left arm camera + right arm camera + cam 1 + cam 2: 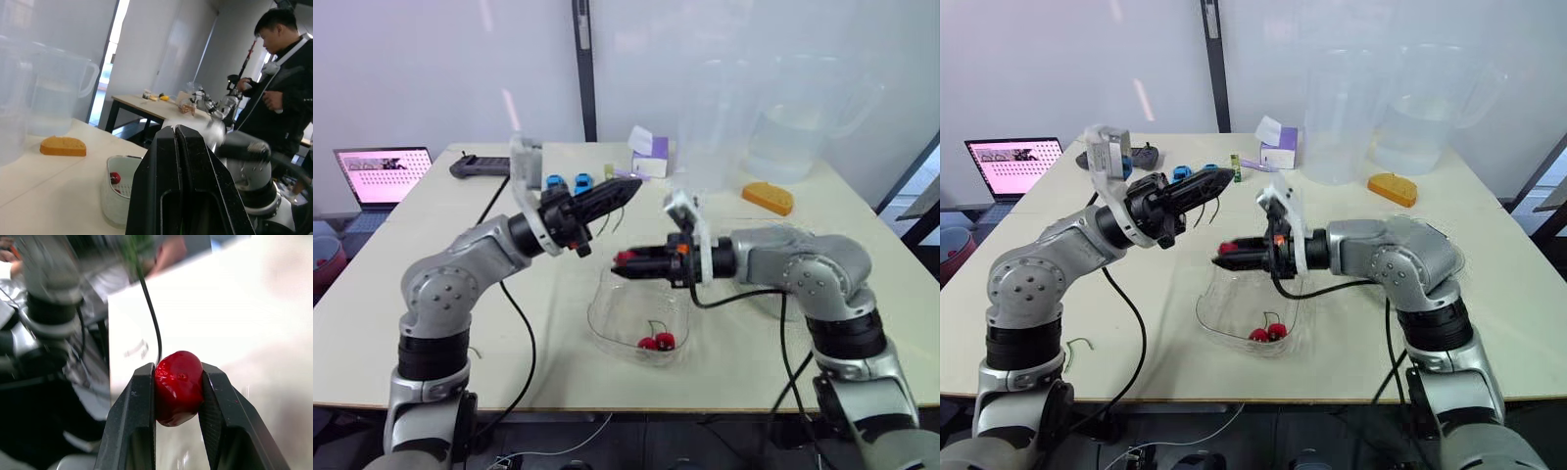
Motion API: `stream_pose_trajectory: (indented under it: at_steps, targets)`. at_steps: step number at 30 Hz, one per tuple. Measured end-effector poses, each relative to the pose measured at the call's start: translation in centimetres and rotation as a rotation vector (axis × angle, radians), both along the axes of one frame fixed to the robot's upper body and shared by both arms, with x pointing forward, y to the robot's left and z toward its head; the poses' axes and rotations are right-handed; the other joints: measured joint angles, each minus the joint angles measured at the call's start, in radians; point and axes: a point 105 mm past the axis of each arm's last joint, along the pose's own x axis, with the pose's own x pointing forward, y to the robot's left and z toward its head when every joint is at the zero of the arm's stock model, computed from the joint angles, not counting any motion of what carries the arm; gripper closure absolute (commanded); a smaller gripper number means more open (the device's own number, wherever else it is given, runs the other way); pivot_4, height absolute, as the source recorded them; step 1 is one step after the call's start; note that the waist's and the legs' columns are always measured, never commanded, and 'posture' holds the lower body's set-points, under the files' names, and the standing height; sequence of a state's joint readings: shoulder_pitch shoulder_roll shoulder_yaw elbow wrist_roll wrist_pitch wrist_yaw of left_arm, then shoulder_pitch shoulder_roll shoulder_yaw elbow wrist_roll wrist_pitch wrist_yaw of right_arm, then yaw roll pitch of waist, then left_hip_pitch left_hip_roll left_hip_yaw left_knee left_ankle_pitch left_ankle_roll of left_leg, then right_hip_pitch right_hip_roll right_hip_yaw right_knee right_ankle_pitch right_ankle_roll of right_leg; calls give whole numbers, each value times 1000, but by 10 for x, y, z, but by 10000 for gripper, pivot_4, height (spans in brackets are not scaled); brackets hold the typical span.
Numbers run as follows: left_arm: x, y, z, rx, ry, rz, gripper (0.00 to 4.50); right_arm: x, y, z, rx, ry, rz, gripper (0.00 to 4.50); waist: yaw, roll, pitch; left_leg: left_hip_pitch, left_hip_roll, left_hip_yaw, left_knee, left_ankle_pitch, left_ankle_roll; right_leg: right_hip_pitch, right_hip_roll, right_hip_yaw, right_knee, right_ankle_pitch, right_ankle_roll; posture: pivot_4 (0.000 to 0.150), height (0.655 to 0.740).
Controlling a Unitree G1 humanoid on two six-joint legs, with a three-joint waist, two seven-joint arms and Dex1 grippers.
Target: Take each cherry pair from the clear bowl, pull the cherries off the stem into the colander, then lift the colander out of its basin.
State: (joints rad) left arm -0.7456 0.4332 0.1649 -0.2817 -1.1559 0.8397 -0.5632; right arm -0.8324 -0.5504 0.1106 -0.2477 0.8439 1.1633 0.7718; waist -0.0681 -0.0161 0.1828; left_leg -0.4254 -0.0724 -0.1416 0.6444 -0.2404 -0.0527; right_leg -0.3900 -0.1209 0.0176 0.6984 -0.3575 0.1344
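My right gripper (625,259) is shut on a single red cherry (178,387), held just above the far rim of the clear bowl (602,313). No stem joins that cherry to my left gripper (634,185). The left gripper is shut, and green stem ends (618,217) hang from its tip, up and left of the cherry. One cherry pair (658,341) lies at the bottom of the bowl. The white colander in its basin (117,188) stands beyond my right arm with a red cherry (115,177) inside.
Two big clear jugs (793,122) stand at the back right, with an orange sponge (768,198) in front of them. A purple-white box (649,157), blue items (568,182) and a black controller (480,164) sit at the back. A laptop (384,174) is far left. A person (279,98) stands beyond.
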Motion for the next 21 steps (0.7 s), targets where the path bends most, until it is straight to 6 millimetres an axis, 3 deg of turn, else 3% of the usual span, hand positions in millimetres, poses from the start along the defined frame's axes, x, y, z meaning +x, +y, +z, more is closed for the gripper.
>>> stream_pose_trajectory:
  at_steps: [6,8,13,15,17,19,21]
  targets:
    - [0,0,0,-1,-1,0,45000,-3,-10,3,-29,-27,-4,36147,4,0,0,0,0,0,0,0,0,0,0,0,0,0,0,1500,7400]
    - [0,1,0,-1,-2,0,45000,1,-24,8,-43,-50,-38,36147,10,0,0,0,0,0,0,0,0,0,0,0,-1,0,0,1500,7400]
    - [2,9,-1,22,-9,34,45000,24,-86,22,-170,-151,-230,36147,24,0,0,-1,0,3,1,-1,1,1,0,0,-2,0,0,1500,7400]
    - [3,15,-7,46,-1,51,45000,37,-121,22,-276,-200,-336,36147,24,0,0,-1,-1,5,1,-1,1,0,0,0,-2,0,0,1500,7400]
    - [5,23,-12,78,3,83,45000,52,-168,19,-439,-251,-467,36147,24,0,0,0,-1,6,0,-1,1,0,0,1,-2,0,0,1500,7400]
    - [7,36,-14,91,7,130,45000,59,-203,8,-581,-260,-529,36147,21,0,0,0,0,6,0,-1,2,0,0,1,-2,0,0,1500,7400]
    - [7,39,-17,100,10,140,45000,62,-216,-5,-661,-254,-527,36147,16,0,0,0,0,7,0,-1,2,0,1,1,-2,0,0,1500,7400]
